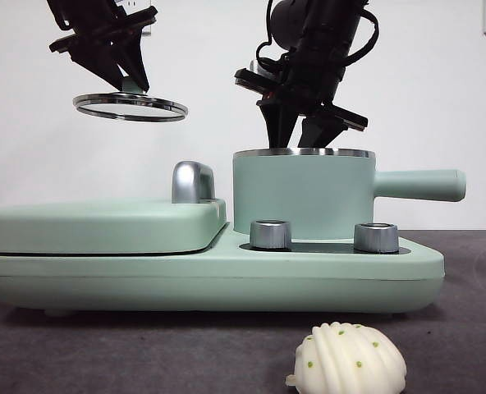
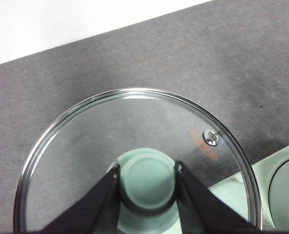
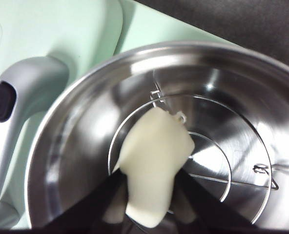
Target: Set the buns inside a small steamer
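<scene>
- Hanging over the open small steamer, the right gripper pinches the smooth bun above the wire rack in the steel bowl.
- Left gripper, at 10 o'clock in the front view, clamps the green knob of the glass lid, held aloft above the griddle cover.
- Ridged bun with green dots lies on the table at 5 o'clock, before the appliance.
</scene>
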Tool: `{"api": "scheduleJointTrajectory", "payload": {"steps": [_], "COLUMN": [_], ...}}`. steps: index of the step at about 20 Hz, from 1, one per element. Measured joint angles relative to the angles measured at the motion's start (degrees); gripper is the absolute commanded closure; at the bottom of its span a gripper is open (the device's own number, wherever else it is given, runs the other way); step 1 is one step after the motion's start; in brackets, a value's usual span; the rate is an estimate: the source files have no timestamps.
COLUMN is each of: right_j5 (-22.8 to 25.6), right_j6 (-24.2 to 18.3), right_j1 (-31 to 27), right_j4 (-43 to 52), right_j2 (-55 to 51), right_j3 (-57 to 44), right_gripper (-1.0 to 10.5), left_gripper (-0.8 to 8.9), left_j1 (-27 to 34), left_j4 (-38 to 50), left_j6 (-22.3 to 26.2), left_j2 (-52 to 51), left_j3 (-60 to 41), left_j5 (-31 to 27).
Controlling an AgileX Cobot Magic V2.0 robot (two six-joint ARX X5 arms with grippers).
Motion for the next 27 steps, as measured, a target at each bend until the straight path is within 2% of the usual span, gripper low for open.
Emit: {"api": "scheduleJointTrajectory", "payload": {"steps": [4, 8, 13, 16, 19, 24, 27], "right_j5": [-0.4, -0.3, -0.3, -0.3, -0.3, 0.3, 4.9], "right_j6": [0.0, 0.0, 0.0, 0.0, 0.0, -0.1, -0.9], "right_j1": [0.0, 0.0, 0.0, 0.0, 0.0, 0.0, 0.2], "right_j4": [-0.1, -0.1, 1.7, 1.7, 2.2, -4.5, -8.0], "right_j2": [0.0, 0.0, 0.0, 0.0, 0.0, 0.0, -1.1], "right_j3": [0.0, 0.0, 0.0, 0.0, 0.2, 9.7, 14.8], "right_gripper": [6.8, 5.4, 5.4, 4.6, 4.6, 4.6, 4.6], "left_gripper": [7.95, 7.95, 7.95, 7.95, 7.95, 7.95, 7.95], "left_j1": [0.0, 0.0, 0.0, 0.0, 0.0, 0.0, 0.0], "left_j4": [-0.2, -0.4, -0.4, -0.4, -0.4, -0.4, -0.5], "left_j6": [0.0, 0.0, 0.0, 0.0, 0.0, 0.0, 0.0], "left_j2": [0.0, 0.0, 0.0, 0.0, 0.0, 0.0, 0.0], "left_j3": [0.0, 0.0, 0.0, 0.0, 0.0, 0.0, 0.0], "left_j5": [0.0, 0.0, 0.0, 0.0, 0.0, 0.0, 0.0]}}
